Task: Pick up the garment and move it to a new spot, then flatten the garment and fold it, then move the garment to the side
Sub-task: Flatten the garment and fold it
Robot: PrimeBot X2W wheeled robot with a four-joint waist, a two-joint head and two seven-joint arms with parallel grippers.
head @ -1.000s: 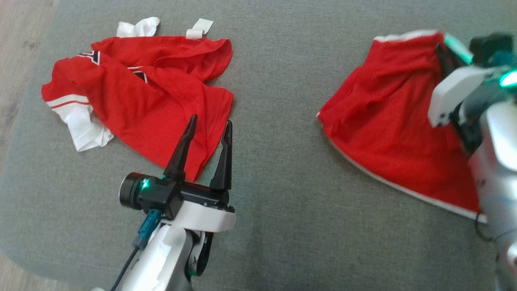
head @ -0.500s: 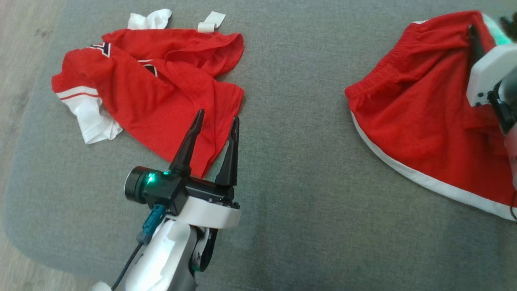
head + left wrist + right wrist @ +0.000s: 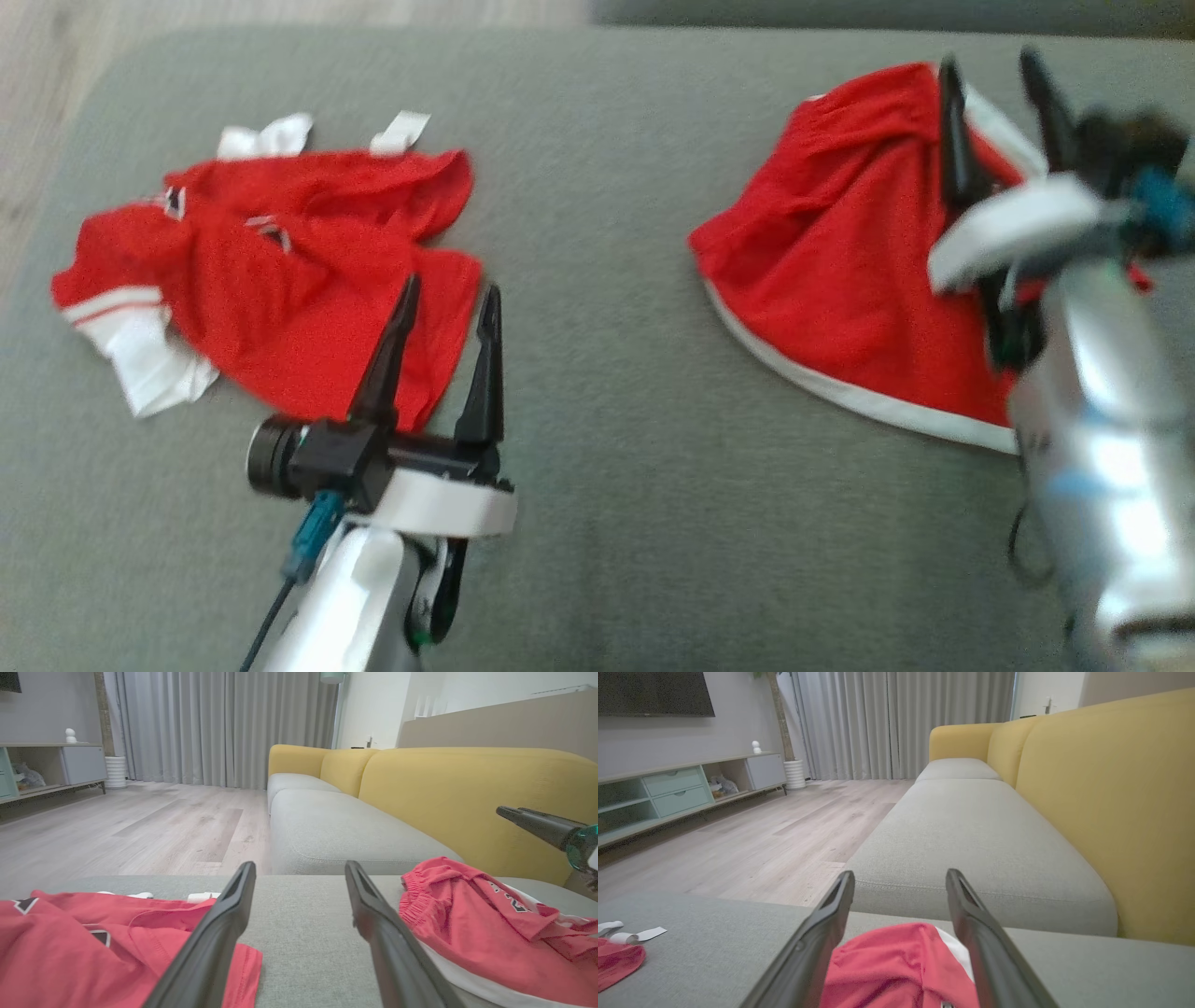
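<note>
grey cushion, shorts partly behind forearm

The right hand has its two dark fingers spread wide. Low between them lies a bunched red garment with a white edge, on a grey cushion. Far to the hand's left sit a red cloth corner and white strips. Past the fingertips runs a grey sofa seat, its yellow backrest to the hand's right.
</note>
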